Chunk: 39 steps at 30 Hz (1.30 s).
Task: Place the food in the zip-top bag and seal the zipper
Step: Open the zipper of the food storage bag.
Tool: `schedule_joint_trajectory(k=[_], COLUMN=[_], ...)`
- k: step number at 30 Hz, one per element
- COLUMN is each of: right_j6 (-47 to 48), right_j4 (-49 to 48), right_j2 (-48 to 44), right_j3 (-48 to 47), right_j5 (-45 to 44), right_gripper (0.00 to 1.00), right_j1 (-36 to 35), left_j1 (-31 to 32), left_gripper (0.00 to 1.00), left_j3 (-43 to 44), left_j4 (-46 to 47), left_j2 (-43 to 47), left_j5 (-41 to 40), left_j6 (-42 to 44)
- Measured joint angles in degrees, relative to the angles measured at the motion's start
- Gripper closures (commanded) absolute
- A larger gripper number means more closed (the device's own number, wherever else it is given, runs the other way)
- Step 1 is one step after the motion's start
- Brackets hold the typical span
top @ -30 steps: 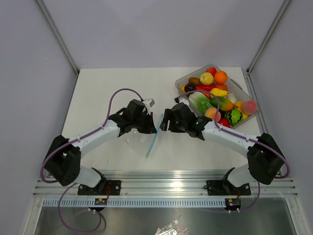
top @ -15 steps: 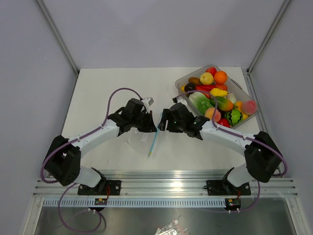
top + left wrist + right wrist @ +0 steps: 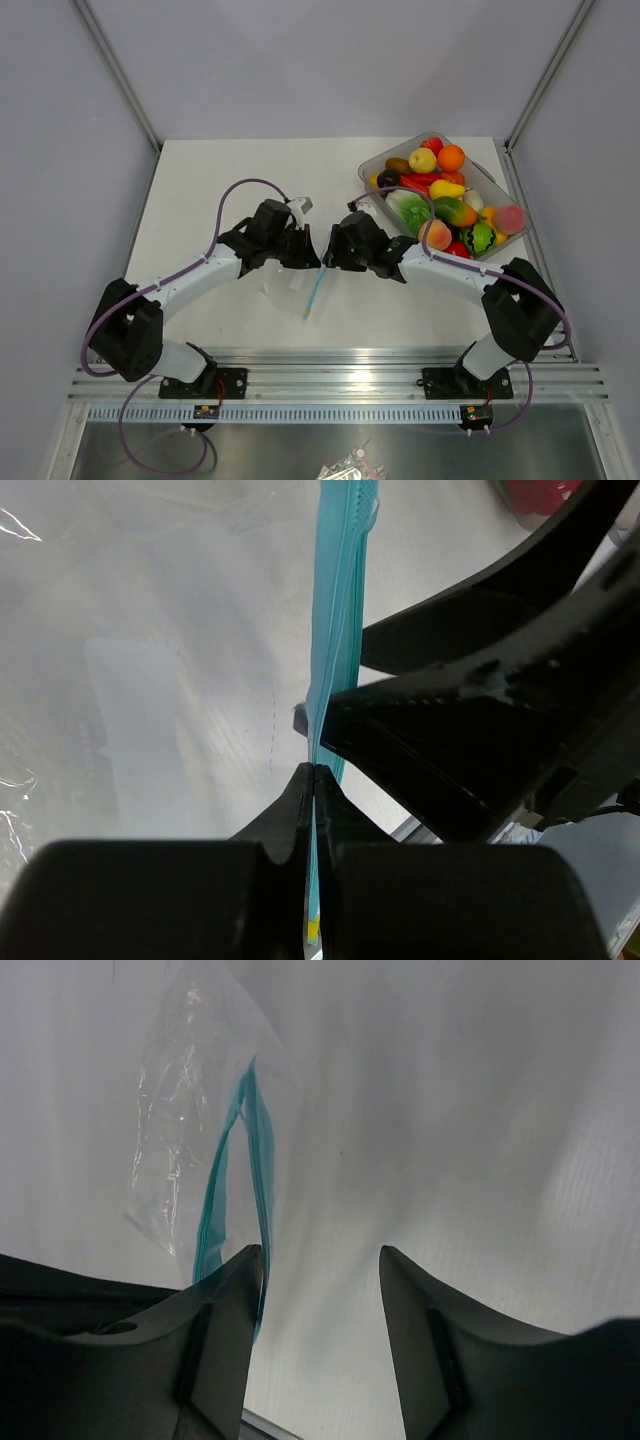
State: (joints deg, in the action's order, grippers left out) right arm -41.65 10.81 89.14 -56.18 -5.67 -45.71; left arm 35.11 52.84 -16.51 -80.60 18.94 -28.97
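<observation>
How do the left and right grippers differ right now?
The left gripper is shut, pinching the zipper; the right gripper is open, holding nothing. The left gripper sits on the strip; the right gripper only beside it. Both meet at the zip-top bag's mouth.

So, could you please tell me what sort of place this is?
Probably a robotics lab test cell: two arms bolted to a metal rail, plain grey enclosure walls, and a clear tray of toy fruit.

Left jaws pinching zipper, zip-top bag beside
</observation>
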Motion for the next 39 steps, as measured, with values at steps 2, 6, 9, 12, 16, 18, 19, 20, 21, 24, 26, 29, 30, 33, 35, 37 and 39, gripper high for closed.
schedule_joint_trajectory(k=[2,6,9,12,16,18,19,20,21,24,26,29,30,33,35,37,39], right_j6=[-0.33,-0.72,-1.44,-1.16,0.61,1.86,2.4,2.82,3.1,3.72,3.96,4.2,4.31,4.35,4.35,4.37,4.59], right_j4=[-0.57,-1.7,-1.77,-0.31,4.17,6.12,6.86,7.54,8.26,9.68,10.54,11.5,11.65,11.76,11.8,11.87,12.28], right_j2=[1.51,3.02,3.02,2.84,2.23,1.46,1.07,0.74,0.48,-0.09,-0.17,-0.17,-0.17,-0.17,-0.17,-0.15,-0.15], right_j3=[-0.68,-1.27,-1.46,-1.79,-3.32,-4.39,-5.03,-5.6,-6.23,-7.58,-7.98,-8.11,-8.15,-8.39,-8.7,-9.22,-9.88], right_j5=[0.52,0.96,0.52,-1.42,-5.73,-7.56,-8.48,-9.2,-10.08,-12.76,-14.05,-14.75,-14.75,-14.67,-14.64,-14.75,-15.37], right_gripper=[0.59,1.0,1.0,1.0,1.0,1.0,1.0,1.0,1.0,1.0,1.0,1.0,1.0,1.0,1.0,1.0,1.0], right_j1=[0.0,-0.04,-0.07,-0.09,-0.11,-0.11,-0.11,-0.11,-0.11,-0.11,-0.11,-0.11,-0.11,-0.11,-0.11,-0.11,-0.11], left_j1=[0.0,-0.13,-0.48,-0.98,-1.77,-2.08,-2.23,-2.34,-2.51,-3.61,-4.61,-5.75,-5.97,-6.01,-5.97,-5.95,-5.95], left_gripper=[1.0,1.0,1.0,1.0,1.0,1.0,1.0,1.0,1.0,1.0,1.0,1.0,1.0,1.0,1.0,1.0,1.0], left_j3=[0.0,0.0,0.0,0.07,1.62,3.08,4.2,4.94,5.84,7.69,7.96,7.98,7.98,7.98,7.85,7.61,7.45], left_j4=[-0.02,-0.17,-0.26,-0.74,-3.06,-3.98,-4.59,-4.79,-5.09,-6.08,-6.93,-8.24,-8.33,-8.46,-8.37,-8.2,-8.24], left_j2=[0.0,0.31,0.94,1.11,1.11,1.11,1.11,1.11,1.11,1.42,1.84,2.27,2.32,2.36,2.36,2.36,2.36], left_j5=[0.2,0.33,0.31,0.22,0.11,0.07,0.04,0.0,-0.02,-0.02,0.0,0.2,0.26,0.9,1.7,2.29,2.56], left_j6=[-0.04,-0.02,0.02,0.46,1.27,1.77,2.05,2.25,2.51,3.45,3.93,4.57,4.63,4.72,4.7,4.7,4.74])
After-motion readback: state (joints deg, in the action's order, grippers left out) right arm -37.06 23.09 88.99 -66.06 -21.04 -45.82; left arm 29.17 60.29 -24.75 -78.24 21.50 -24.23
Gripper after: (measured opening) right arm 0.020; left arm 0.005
